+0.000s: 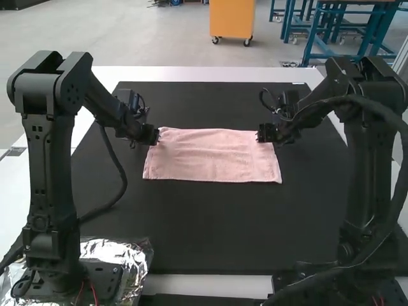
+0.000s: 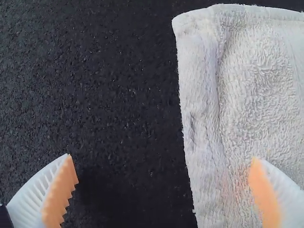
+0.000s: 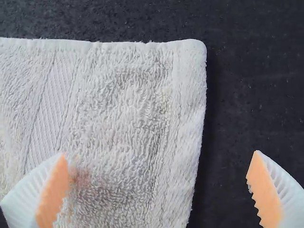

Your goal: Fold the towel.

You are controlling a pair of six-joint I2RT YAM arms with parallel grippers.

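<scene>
Both pincers wide, nothing held. Left pincer (image 2: 162, 156): fingers well apart, one over the cloth, the other over the dark mat (image 1: 210, 223), a side edge running between them. Right pincer (image 3: 159, 152): same arrangement at the opposite side. Towel (image 1: 213, 156) lies flat on the mat, roughly mid-table, a wide pink rectangle in the high view; whether it is one layer or already doubled, I can't tell. My reading: I'm set to take both sides near the far edge and bring that edge towards my bases. Main risk: closing too high, so the pads skim the pile and come up with nothing. Closing too low would drag fingertips on the mat and bunch the cloth. If there are two layers, a shallow pinch could take only the upper one and peel the fold open. Uneven bites, or one side lifting first, would skew the fold; pulling the arms apart could tug a side loose. Slight rippling along the hem in the left wrist view may make that bite uneven. Containers: none that I can make out; towel sits straight on the mat, no tray or basket under it.
</scene>
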